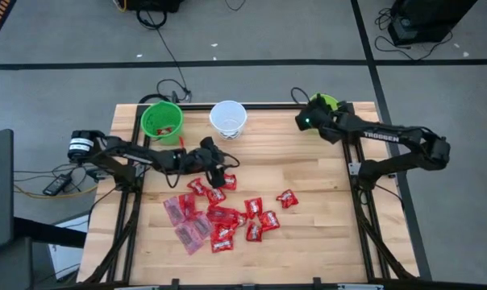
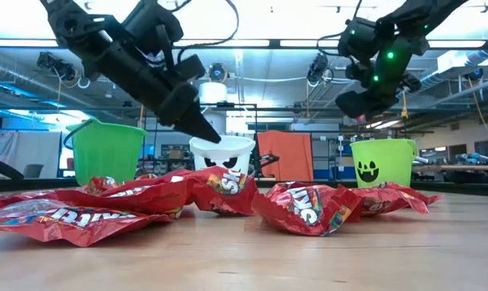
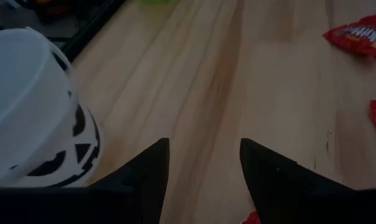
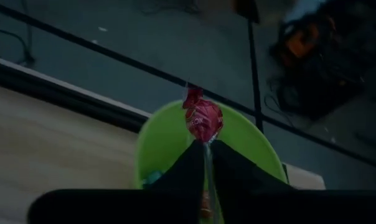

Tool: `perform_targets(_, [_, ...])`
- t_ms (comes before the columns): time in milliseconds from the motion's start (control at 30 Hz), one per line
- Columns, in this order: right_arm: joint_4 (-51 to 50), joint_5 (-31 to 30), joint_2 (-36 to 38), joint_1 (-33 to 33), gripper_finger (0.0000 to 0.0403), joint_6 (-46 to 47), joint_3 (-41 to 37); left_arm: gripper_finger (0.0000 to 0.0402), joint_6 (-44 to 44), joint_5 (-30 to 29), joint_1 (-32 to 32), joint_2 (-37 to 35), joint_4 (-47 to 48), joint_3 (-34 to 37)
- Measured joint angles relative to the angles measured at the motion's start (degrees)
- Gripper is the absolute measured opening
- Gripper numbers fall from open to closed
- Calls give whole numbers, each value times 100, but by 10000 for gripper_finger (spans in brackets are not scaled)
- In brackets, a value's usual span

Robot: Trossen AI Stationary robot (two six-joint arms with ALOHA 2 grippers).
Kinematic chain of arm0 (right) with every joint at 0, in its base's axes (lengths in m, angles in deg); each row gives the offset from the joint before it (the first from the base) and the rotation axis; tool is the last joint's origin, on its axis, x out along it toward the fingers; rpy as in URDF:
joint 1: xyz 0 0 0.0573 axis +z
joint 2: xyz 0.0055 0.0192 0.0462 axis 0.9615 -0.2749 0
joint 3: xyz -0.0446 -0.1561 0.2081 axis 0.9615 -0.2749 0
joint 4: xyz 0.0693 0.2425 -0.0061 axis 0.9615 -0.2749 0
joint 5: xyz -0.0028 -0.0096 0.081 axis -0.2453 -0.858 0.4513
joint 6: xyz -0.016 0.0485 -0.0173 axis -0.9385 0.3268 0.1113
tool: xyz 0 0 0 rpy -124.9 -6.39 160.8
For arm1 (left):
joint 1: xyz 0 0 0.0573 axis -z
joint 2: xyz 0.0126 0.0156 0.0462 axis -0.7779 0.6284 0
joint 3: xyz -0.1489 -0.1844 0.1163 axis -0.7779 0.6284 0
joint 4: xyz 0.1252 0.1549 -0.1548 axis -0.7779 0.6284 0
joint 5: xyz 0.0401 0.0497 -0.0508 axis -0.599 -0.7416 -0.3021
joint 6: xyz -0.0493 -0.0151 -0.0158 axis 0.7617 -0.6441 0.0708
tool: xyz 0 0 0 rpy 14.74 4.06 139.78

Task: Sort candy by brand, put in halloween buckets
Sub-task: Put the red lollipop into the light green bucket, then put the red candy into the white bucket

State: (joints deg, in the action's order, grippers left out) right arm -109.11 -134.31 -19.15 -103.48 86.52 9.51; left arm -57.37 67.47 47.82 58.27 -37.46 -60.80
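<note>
Above the green bucket (image 4: 166, 146) at the surface's (image 1: 324, 242) far right corner, a small red candy (image 4: 202, 120) sits pinched between the closed jaws of the right gripper (image 4: 206, 144). Red packets (image 1: 226, 217) lie heaped mid-surface. Just beyond that heap, near the white bucket (image 1: 228, 118), the left gripper (image 3: 203, 155) hovers, jaws parted and empty. Another green bucket (image 1: 162, 121) stands far left.

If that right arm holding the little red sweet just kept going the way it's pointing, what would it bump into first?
Most likely the inside of the bright green plastic bucket with the dark face. The right gripper, jaws shut on the small red wrapped candy, points down into its mouth from above; how far above is unclear.
</note>
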Motion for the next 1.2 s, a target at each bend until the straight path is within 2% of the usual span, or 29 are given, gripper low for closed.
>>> perform_targets(133, [-96,24,-6,-229,102,-13,0,202,-5,8,0,371,-201,0])
perform_targets(367, [-369,-77,-6,-334,201,84,0,202,-110,385,0,868,-455,0])
perform_targets(500, [-232,407,-6,-268,234,-9,0,202,-112,865,-2,868,-457,0])
perform_targets(600, [223,915,-6,-137,241,-72,0,202,-154,1647,-1,820,-496,-25])
perform_targets(667, [561,1256,-10,-28,241,-241,0,202,-223,1928,4,820,-500,-66])
perform_targets(1000, [1883,2416,-151,719,225,-1079,7,202,-337,1906,0,857,160,-66])
perform_targets(1200, [2809,2629,-543,884,215,-1773,7,202,-418,1871,-11,857,235,-68])
